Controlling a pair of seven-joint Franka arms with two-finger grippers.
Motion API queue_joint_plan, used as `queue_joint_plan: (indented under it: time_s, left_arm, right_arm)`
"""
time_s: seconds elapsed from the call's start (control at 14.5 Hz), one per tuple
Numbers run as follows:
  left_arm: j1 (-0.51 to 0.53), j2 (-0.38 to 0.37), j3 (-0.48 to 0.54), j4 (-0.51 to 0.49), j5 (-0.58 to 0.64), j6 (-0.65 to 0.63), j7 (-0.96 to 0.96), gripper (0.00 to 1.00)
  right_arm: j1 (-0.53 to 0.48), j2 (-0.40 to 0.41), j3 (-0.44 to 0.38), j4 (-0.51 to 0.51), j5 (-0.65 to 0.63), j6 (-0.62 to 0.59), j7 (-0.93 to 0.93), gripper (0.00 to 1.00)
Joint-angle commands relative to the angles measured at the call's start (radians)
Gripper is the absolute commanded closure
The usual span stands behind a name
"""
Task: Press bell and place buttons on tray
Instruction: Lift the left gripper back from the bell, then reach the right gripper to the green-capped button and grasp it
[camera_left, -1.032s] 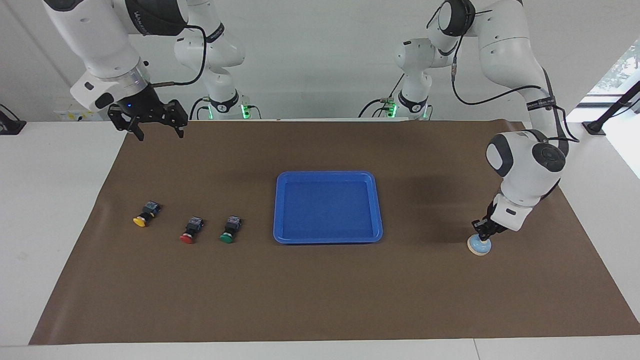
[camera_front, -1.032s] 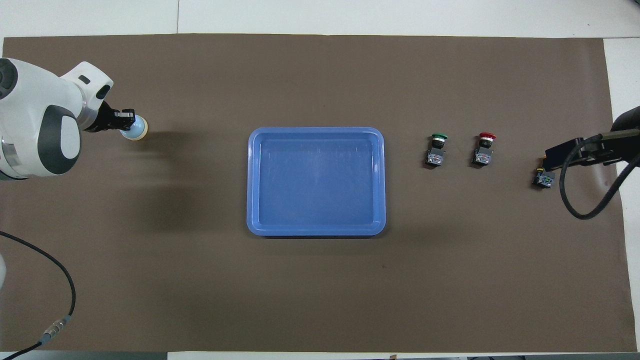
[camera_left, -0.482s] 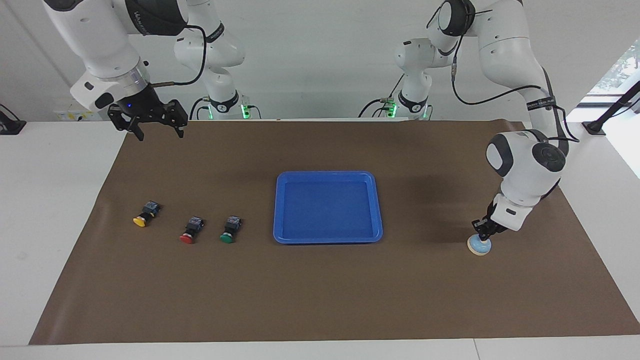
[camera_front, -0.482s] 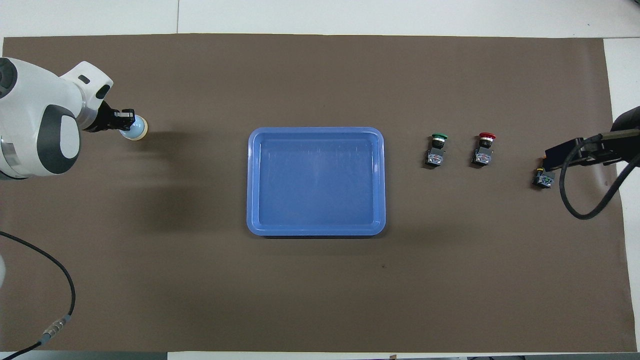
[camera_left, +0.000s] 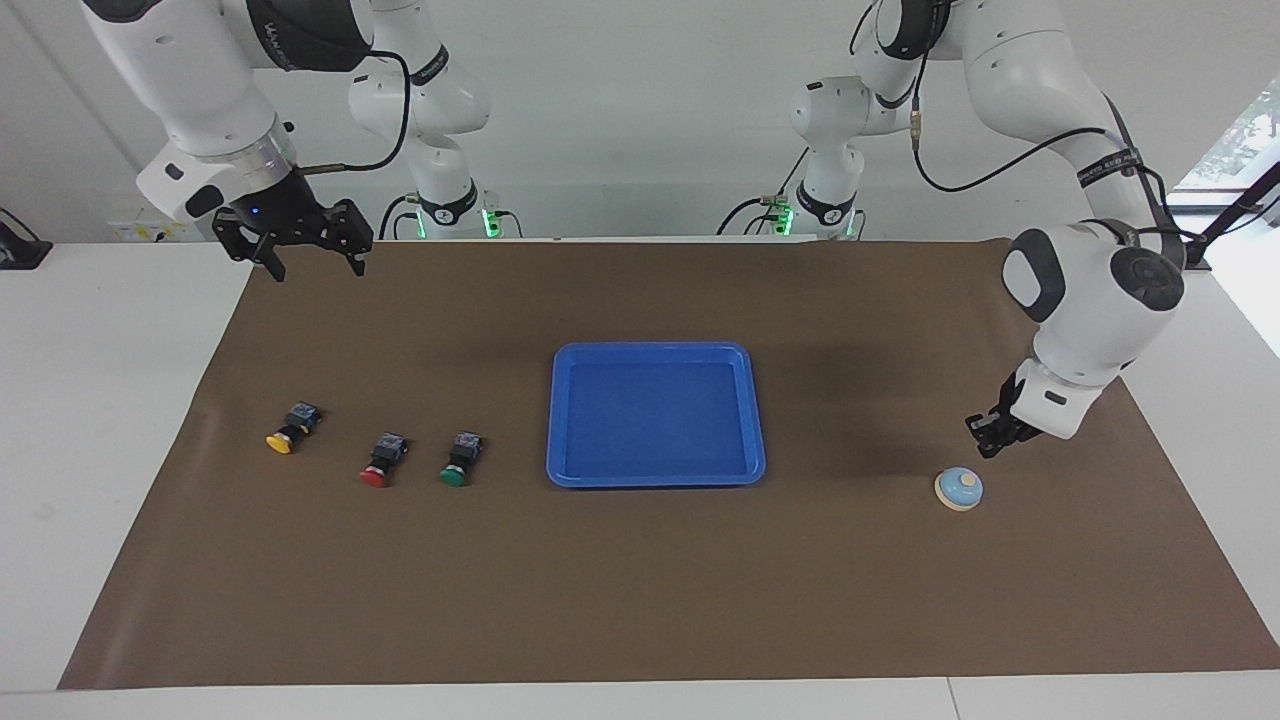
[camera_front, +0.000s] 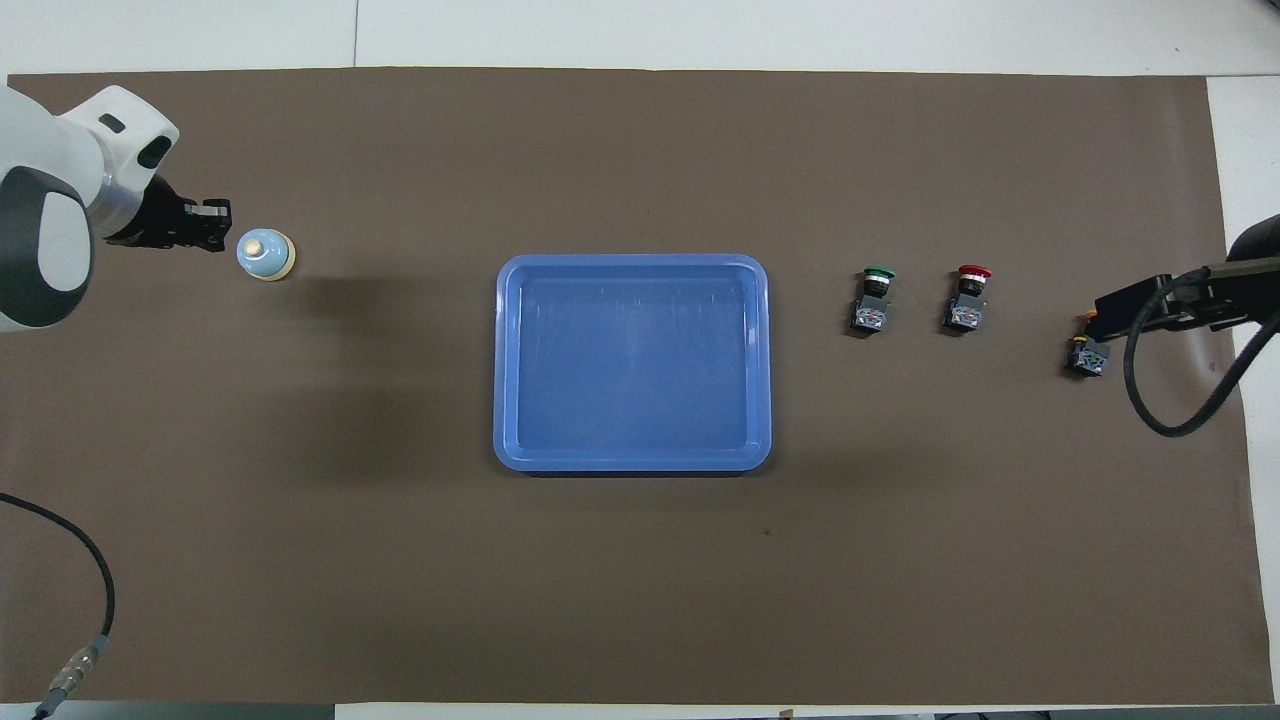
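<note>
Buttons prob. light, rigid, grab by blocky black bodies w/ right gripper, fingers wide; left gripper pinched empty above bell.

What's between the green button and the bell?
Only the tray, empty, lies between the green button and the bell; bare brown mat otherwise. Both views show it.

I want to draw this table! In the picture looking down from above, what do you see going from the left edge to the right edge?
Left gripper → bell → tray → green button → red button → yellow button.
</note>
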Motion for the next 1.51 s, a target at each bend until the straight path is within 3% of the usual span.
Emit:
queue_joint_plan:
  time_s: [0.0,0.21,0.28,0.34,0.41,0.48,0.69,1.03,1.31,1.44]
  left_arm:
    - [0.004,-0.136,-0.002,-0.028,0.018,-0.107,-0.010,1.00]
    - [-0.013,-0.260,-0.004,-0.066,0.019,-0.187,-0.013,1.00]
    - [-0.013,-0.302,-0.004,-0.087,0.019,-0.213,-0.013,0.87]
    - [-0.013,-0.340,-0.005,-0.095,0.018,-0.239,-0.014,0.63]
    - [-0.013,-0.360,-0.005,-0.098,0.018,-0.275,-0.016,0.27]
    - [-0.013,-0.368,-0.008,-0.095,0.018,-0.310,-0.017,0.00]
    - [-0.015,-0.376,-0.013,-0.097,0.015,-0.332,-0.020,0.00]
    - [-0.013,-0.367,-0.013,-0.033,0.013,-0.422,-0.019,0.00]
    - [-0.015,-0.364,-0.013,-0.009,-0.051,-0.438,-0.017,0.00]
    - [-0.018,-0.367,-0.021,-0.014,-0.051,-0.436,-0.013,0.00]
  right_arm:
    - [-0.011,-0.017,0.007,-0.014,-0.003,-0.009,-0.019,0.00]
    - [-0.013,-0.017,0.009,-0.014,-0.001,-0.009,-0.029,0.00]
    - [-0.011,-0.017,0.009,-0.014,-0.001,-0.001,-0.023,0.00]
    - [-0.004,-0.017,0.007,-0.016,-0.001,0.006,-0.016,0.00]
    - [0.002,-0.017,0.009,-0.022,-0.001,0.025,-0.007,0.00]
    - [0.004,-0.026,0.013,-0.051,-0.001,0.067,0.023,0.00]
    - [0.034,-0.054,0.029,-0.175,-0.003,0.196,0.127,0.00]
    - [0.088,0.110,0.029,-0.212,-0.003,0.379,0.318,0.00]
    - [0.117,0.172,0.029,-0.377,-0.004,0.653,0.373,0.00]
    - [0.120,0.233,0.029,-0.375,-0.006,0.701,0.404,0.00]
